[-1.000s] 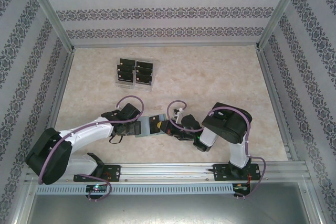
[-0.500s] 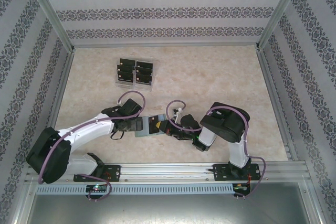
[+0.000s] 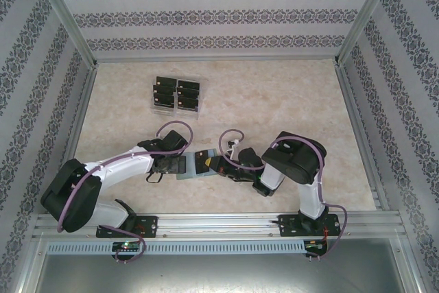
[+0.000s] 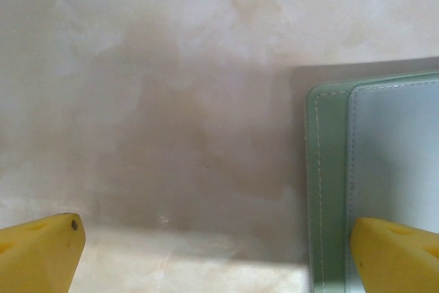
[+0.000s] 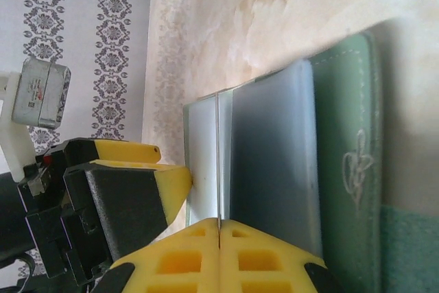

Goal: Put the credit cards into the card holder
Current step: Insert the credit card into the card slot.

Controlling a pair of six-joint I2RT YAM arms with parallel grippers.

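The card holder point(image 3: 186, 169) is flanked by the spread left gripper point(image 4: 219, 246) and the pressed-together right gripper point(image 5: 218, 235) (holding a credit card); the other credit cards point(image 3: 177, 94) are seen well beyond, nearer the left arm

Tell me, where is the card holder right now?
In the top view, the card holder lies on the table near the front middle, between the left gripper on its left and the right gripper on its right.

You can read no writing here: the card holder point(image 5: 346, 101) bears only a stitched emblem point(image 5: 358, 168), and the label point(image 5: 40, 92) on the grey box point(image 5: 55, 77) is blurred.
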